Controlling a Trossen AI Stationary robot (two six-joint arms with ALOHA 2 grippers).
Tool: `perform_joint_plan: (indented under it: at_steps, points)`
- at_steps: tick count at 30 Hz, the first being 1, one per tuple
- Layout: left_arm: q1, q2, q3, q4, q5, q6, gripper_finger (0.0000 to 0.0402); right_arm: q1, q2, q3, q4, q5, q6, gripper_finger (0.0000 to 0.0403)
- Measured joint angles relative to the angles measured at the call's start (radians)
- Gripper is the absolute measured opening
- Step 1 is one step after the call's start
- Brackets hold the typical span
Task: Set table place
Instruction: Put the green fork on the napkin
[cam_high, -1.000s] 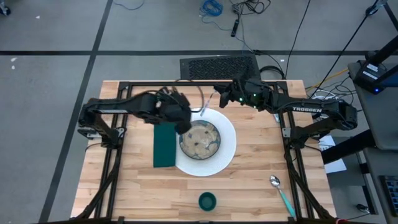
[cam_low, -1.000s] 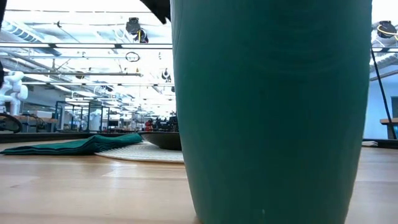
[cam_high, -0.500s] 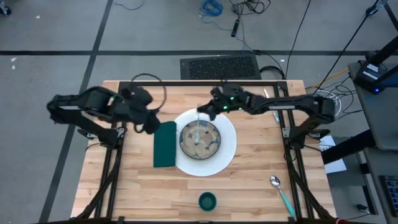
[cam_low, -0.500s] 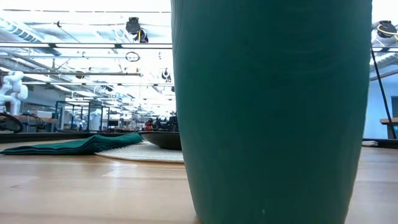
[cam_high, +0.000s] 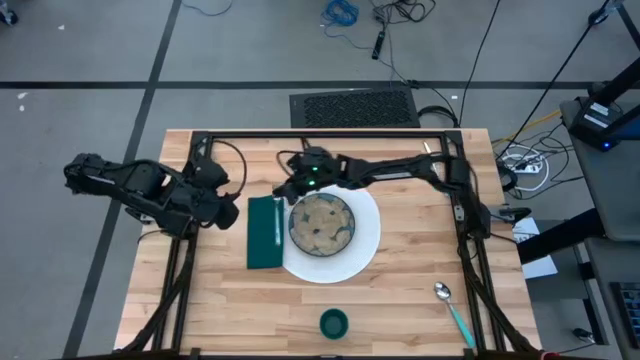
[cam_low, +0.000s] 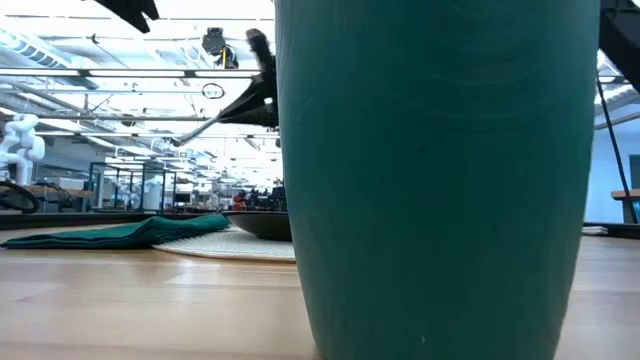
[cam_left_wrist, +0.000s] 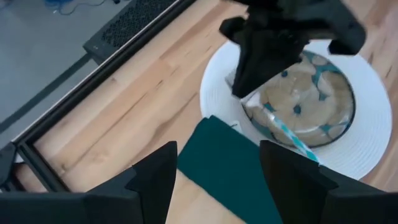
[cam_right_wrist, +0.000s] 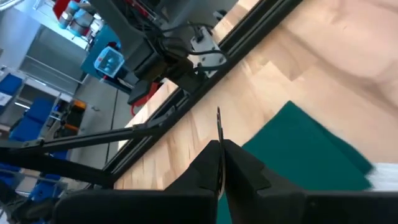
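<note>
The right claw is clenched on a thin silver utensil, fork or knife I cannot tell. It hangs in the air above the seam where the dark green napkin meets the white plate. The grip looks like the weak point. The metal is pinched edge-on by the very tips, so it could swivel or slip as the arm descends and land crooked, or half on the plate rim instead of flat on the cloth. The speckled bowl sits in the plate right beside the claw, so coming down too far toward that side would likely clip its rim and shove bowl and plate off their spot. Pressing too low onto the napkin could bunch or drag it, since it lies loose on the bench with one edge touching the plate. The left claw is released and empty, parked just beside the napkin's outer edge. Any sideways drift by the right arm brings the two close to a knock. The green cup and the teal-handled spoon lie well apart near the front edge, out of harm's way for now.
</note>
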Motion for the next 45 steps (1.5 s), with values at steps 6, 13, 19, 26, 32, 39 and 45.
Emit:
perform_joint_plan:
  at_steps: [6, 13, 19, 26, 32, 39, 45]
  points:
    - [0.001, -0.009, -0.003, -0.001, -0.011, 0.054, 0.0212, 0.021, 0.120, 0.119, -0.012, 0.009, 0.069, 0.0000]
    - [0.001, -0.009, -0.003, -0.007, -0.067, 0.059, 0.0212, 0.063, 0.187, 0.155, -0.083, 0.103, 0.096, 0.0000]
    - [0.001, -0.009, -0.003, -0.008, -0.106, 0.058, 0.0212, 0.084, 0.189, 0.156, -0.101, 0.192, 0.105, 0.0000]
    - [0.001, -0.006, -0.003, -0.008, -0.121, 0.058, 0.0212, 0.072, 0.195, 0.156, -0.100, 0.196, 0.085, 0.0000]
    - [0.001, -0.004, -0.003, -0.007, -0.142, 0.052, 0.0212, 0.086, 0.196, 0.156, -0.088, 0.189, 0.069, 0.0000]
    - [0.001, 0.000, -0.003, 0.004, -0.142, 0.049, 0.0212, 0.102, 0.196, 0.156, -0.089, 0.215, 0.049, 0.0000]
    - [0.001, 0.001, -0.003, 0.037, -0.142, 0.050, 0.0212, 0.101, 0.196, 0.156, -0.078, 0.221, 0.001, 0.0000]
